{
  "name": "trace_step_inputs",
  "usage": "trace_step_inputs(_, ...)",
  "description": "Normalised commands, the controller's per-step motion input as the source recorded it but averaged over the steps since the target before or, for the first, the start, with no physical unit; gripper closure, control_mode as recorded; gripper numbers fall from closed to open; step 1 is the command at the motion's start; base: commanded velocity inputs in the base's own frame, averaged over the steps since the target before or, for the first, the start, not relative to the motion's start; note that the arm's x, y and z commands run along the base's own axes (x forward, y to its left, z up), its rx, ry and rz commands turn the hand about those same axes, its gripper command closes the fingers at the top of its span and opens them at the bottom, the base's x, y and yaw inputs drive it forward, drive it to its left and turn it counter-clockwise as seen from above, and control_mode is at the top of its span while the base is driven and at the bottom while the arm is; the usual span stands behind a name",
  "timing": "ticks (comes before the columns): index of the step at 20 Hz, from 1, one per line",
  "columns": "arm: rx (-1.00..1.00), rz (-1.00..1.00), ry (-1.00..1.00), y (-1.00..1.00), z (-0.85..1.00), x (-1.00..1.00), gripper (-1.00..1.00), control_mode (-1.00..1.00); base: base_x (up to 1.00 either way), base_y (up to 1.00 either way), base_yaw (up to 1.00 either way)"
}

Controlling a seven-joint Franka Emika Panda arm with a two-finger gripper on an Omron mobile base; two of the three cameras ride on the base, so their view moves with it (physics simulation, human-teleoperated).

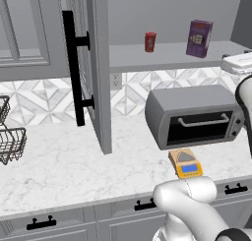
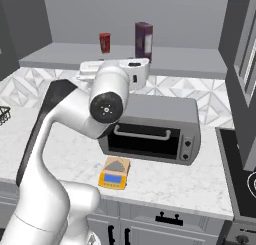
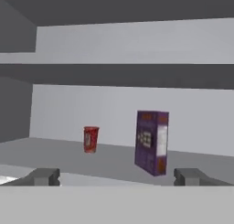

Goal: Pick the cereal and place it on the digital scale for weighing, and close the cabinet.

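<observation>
My gripper [image 3: 117, 177] hangs in front of the open cabinet [image 1: 96, 68], its two fingertips [image 3: 43, 176] spread wide apart with nothing between them. Looking along it, I see the cereal [image 3: 152, 142] standing upright on the lower shelf [image 3: 109, 161], turned a little so one narrow side shows, and well clear of my fingertips. The red can [image 3: 90, 139] stands on the same shelf to its left, apart from it. From the left base view the cereal [image 1: 199, 38] sits toward the right of the shelf [image 1: 167, 55] with the can [image 1: 150, 42] to its left; the cabinet door [image 1: 98, 73] swings out over the counter [image 1: 74, 161], its long black handle [image 1: 75, 68] facing the camera. Below the shelf a toaster oven [image 1: 194, 116] rests on the counter, and the scale [image 1: 185, 163] lies flat just in front of it, near the counter's front edge, with nothing on its plate. A wire basket [image 1: 11, 136] stands at the counter's far left. From the right base view my arm [image 2: 107, 96] reaches up toward the shelf, the cereal [image 2: 143, 40] and can [image 2: 104, 42] beyond it, and the scale [image 2: 114, 173] lies before the oven [image 2: 150, 129].
</observation>
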Motion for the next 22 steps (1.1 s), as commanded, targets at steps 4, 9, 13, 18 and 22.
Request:
trace_step_inputs(4,0.04,0.06,0.0,-0.3,0.29,0.19,-1.0,-1.0,0.0,0.0,0.0)
trace_step_inputs(9,0.05,0.11,0.0,-0.21,0.06,0.25,-1.0,-1.0,0.0,0.0,0.0)
trace_step_inputs(13,0.02,0.12,0.0,0.0,0.0,0.52,-1.0,-1.0,0.0,0.0,0.0)
trace_step_inputs(18,0.0,0.04,0.0,0.0,0.0,0.46,-1.0,-1.0,0.0,0.0,0.0)
trace_step_inputs(22,0.0,0.03,0.0,0.0,-0.02,0.56,-1.0,-1.0,0.0,0.0,0.0)
